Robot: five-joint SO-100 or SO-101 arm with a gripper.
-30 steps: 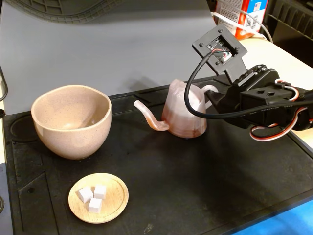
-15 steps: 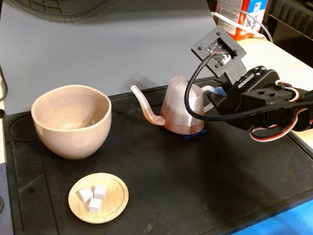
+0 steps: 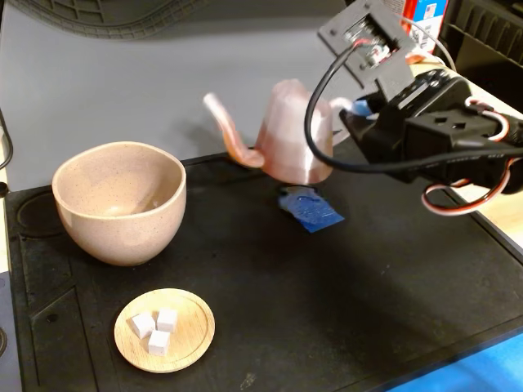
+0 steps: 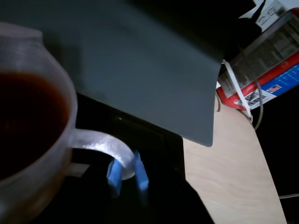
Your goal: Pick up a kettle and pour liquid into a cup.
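The pale-pink ridged kettle (image 3: 292, 135) hangs in the air above the black mat in the fixed view, tilted a little, its thin spout (image 3: 225, 126) pointing left toward the cup. My gripper (image 3: 353, 108) is shut on its white loop handle (image 4: 105, 143); the wrist view shows blue fingertips (image 4: 115, 172) pinching the loop. The kettle's inside looks dark reddish-brown in the wrist view. The beige speckled cup (image 3: 119, 200) stands on the mat at the left, well apart from the spout.
A blue patch (image 3: 310, 208) lies on the black mat (image 3: 327, 294) under the kettle. A small wooden dish (image 3: 165, 329) with three white cubes sits near the front. A red and white carton (image 3: 413, 20) stands at the back right on the pale table.
The kettle has risen off the mat with my gripper and shifted slightly left and back, uncovering the blue patch beneath it. Cup and wooden dish stay put.
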